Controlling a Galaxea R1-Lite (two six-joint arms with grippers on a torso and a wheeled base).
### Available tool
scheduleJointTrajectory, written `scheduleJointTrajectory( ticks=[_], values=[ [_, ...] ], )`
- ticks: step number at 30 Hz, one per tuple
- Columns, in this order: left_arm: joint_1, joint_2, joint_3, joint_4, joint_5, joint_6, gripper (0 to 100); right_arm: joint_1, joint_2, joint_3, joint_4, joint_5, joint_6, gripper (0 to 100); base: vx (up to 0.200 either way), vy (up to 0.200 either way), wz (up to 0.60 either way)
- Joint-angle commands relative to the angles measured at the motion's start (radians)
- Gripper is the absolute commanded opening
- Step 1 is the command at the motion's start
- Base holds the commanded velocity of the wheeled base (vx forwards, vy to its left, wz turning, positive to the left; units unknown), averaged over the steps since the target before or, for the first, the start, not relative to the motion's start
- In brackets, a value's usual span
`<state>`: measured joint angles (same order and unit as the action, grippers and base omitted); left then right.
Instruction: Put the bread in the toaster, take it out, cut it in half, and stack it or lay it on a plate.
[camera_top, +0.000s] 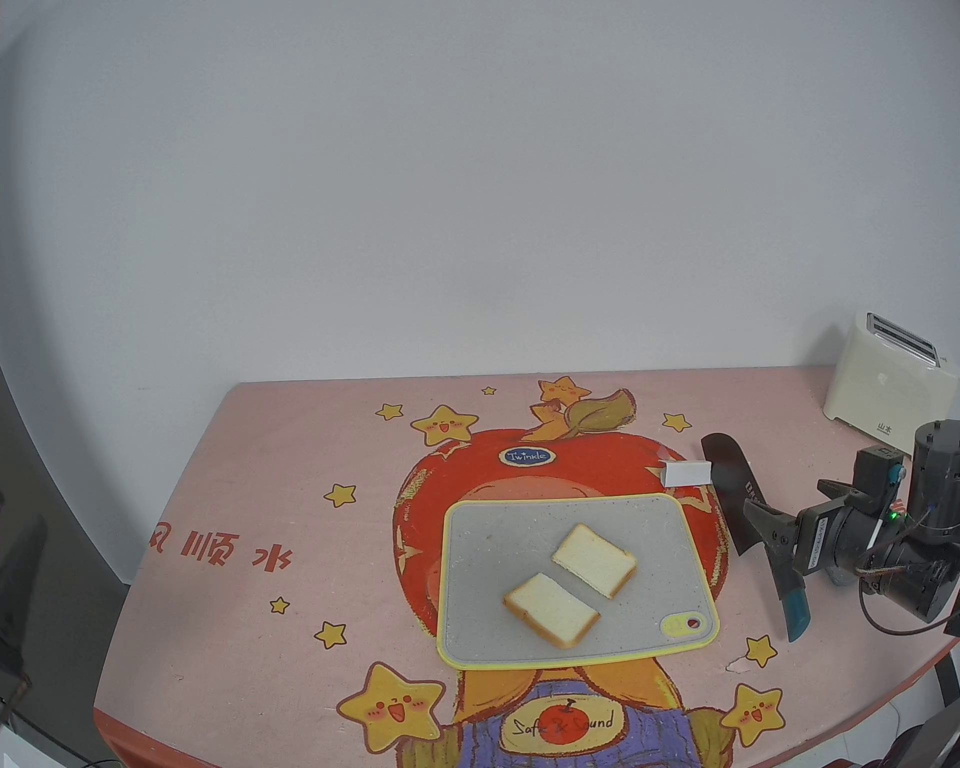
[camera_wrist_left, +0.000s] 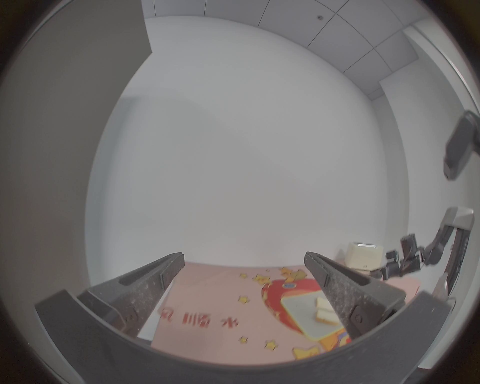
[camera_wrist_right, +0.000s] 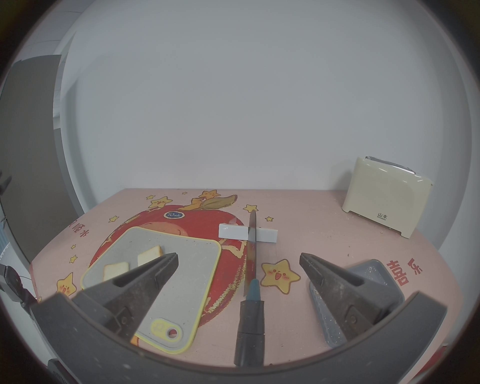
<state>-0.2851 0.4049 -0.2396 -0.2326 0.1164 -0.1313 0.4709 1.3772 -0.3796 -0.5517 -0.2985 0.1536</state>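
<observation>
The two bread halves (camera_top: 594, 560) lie cut on the grey board (camera_top: 490, 540) in the middle of the desk (camera_top: 300, 480). The right gripper (camera_wrist_right: 239, 259), jaws released, hangs over the knife (camera_wrist_right: 251, 240), which lies to the board's right. The left gripper (camera_wrist_left: 245, 260) is released too. Pinch each half lightly by its crusts, then lift it to the grey plate (camera_wrist_right: 372, 272) at the near right.

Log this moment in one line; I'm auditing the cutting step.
stage: bread cut, not plated | bread halves on cutting board | knife on table beside board | right gripper open by knife | left gripper open, away from board
</observation>
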Motion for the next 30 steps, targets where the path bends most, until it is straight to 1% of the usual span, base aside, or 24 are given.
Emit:
scheduleJointTrajectory(
  ticks=[1,2,4,5,6,7,8,9,10,11,12,13,15,20,23,25,26,27,30],
  values=[
    [0.076,-0.302,0.235,0.188,0.011,-0.018,100,0.02,-0.015,-0.001,-0.001,-0.001,-0.009,100,0.0,0.0,0.0],
    [0.076,-0.302,0.237,0.185,0.006,-0.011,100,0.02,-0.015,-0.002,-0.001,0.001,-0.008,100,0.0,0.0,0.0],
    [0.083,-0.299,0.237,0.183,-0.055,0.042,100,0.018,-0.017,-0.005,-0.001,0.002,-0.008,100,0.0,0.0,0.0],
    [0.083,-0.299,0.237,0.183,-0.058,0.045,100,0.018,-0.017,-0.005,-0.001,0.002,-0.008,100,0.0,0.0,0.0],
    [0.103,-0.29,0.237,0.183,-0.064,0.055,100,0.018,-0.018,-0.005,-0.001,0.002,-0.008,100,0.0,0.0,0.0],
    [0.146,-0.285,0.237,0.183,-0.05,0.053,100,0.018,-0.018,-0.007,-0.001,0.002,-0.008,100,0.0,0.0,0.0],
    [0.21,-0.278,0.24,0.194,-0.035,0.067,100,0.018,-0.017,-0.01,-0.001,0.002,-0.008,100,0.0,0.0,0.0],
    [0.241,-0.275,0.24,0.199,-0.034,0.07,100,0.018,-0.017,-0.012,-0.001,0.002,-0.008,100,0.0,0.0,0.0],
    [0.32,-0.285,0.238,0.21,-0.04,0.088,100,0.018,-0.017,-0.013,-0.001,0.001,-0.008,100,0.0,0.0,0.0],
    [0.359,-0.304,0.24,0.222,-0.067,0.108,100,0.02,-0.018,-0.015,-0.001,-0.001,-0.008,100,0.0,0.0,0.0],
    [0.363,-0.313,0.24,0.225,-0.08,0.113,100,0.022,-0.018,-0.016,-0.001,-0.001,-0.008,100,0.0,0.0,0.0],
    [0.366,-0.325,0.24,0.226,-0.098,0.108,100,0.023,-0.021,-0.021,-0.001,-0.001,-0.008,100,0.0,0.0,0.0],
    [0.371,-0.316,0.24,0.226,-0.081,0.102,100,0.022,-0.023,-0.021,-0.002,0.001,-0.008,100,0.0,0.0,0.0],
    [0.365,-0.316,0.24,0.226,-0.08,0.102,100,0.022,-0.023,-0.025,-0.001,0.002,-0.008,100,0.0,0.0,0.0],
    [0.363,-0.314,0.24,0.228,-0.086,0.116,100,0.034,-0.024,-0.021,-0.001,0.001,-0.011,100,0.0,0.0,0.0],
    [0.36,-0.316,0.24,0.228,-0.093,0.133,100,0.052,-0.023,-0.022,-0.002,0.004,-0.012,100,0.0,0.0,0.0],
    [0.36,-0.316,0.24,0.228,-0.093,0.133,100,0.052,-0.023,-0.022,-0.002,0.004,-0.012,100,0.0,0.0,0.0],
    [0.36,-0.316,0.24,0.229,-0.11,0.148,100,0.065,-0.02,-0.025,-0.002,0.01,-0.012,100,0.0,0.0,0.0],
    [0.356,-0.316,0.24,0.231,-0.138,0.154,100,0.091,-0.029,-0.03,-0.002,0.013,-0.012,100,0.0,0.0,0.0]
  ],
)
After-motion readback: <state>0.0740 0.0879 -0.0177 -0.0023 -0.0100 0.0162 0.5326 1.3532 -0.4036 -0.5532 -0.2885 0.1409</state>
